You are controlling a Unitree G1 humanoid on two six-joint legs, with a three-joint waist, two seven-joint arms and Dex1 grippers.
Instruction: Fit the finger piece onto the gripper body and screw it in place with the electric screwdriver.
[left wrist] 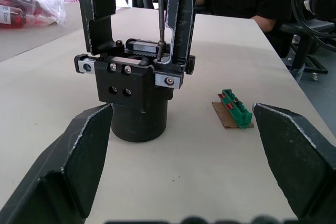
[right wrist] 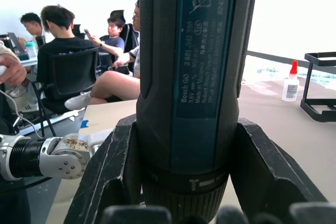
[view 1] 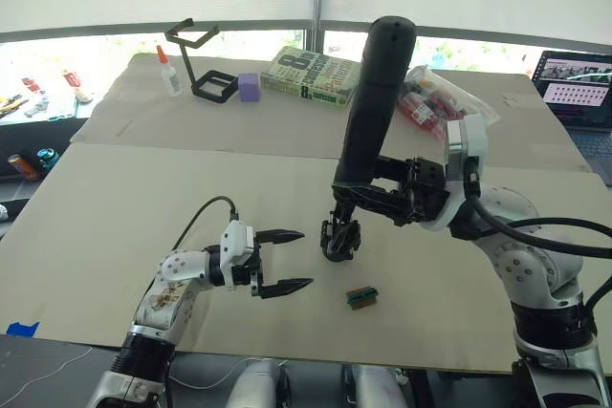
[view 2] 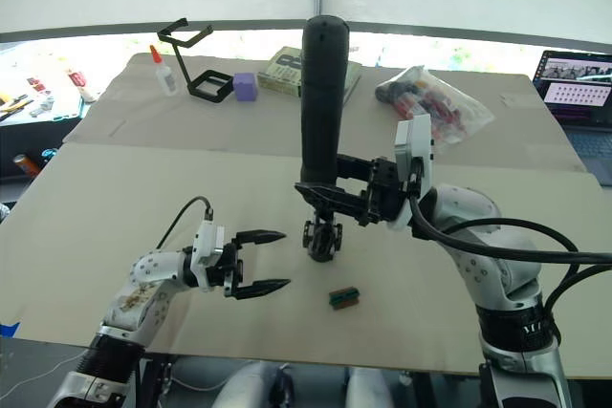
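The gripper body (left wrist: 139, 93) stands on the table (view 1: 115, 207), a chunky black block on a round base. The finger piece (left wrist: 181, 19) stands upright on it beside a second black blade (left wrist: 97, 3). My right gripper (view 1: 368, 200) is shut on the electric screwdriver (view 1: 378, 93), which is held upright over the body. Its thin bit (left wrist: 160, 9) comes down to the foot of the finger piece. My left gripper (view 1: 306, 258) is open just left of the body, and its fingers (left wrist: 79, 166) point toward the body without touching it.
A small green-brown block (view 1: 362, 297) lies just right of the body, near the front. At the back stand a black wire-frame stand (view 1: 196, 59), a glue bottle (view 1: 169, 72), a purple block (view 1: 249, 87), a book (view 1: 311, 75) and a plastic bag (view 1: 435, 93). A laptop (view 1: 579, 88) sits far right.
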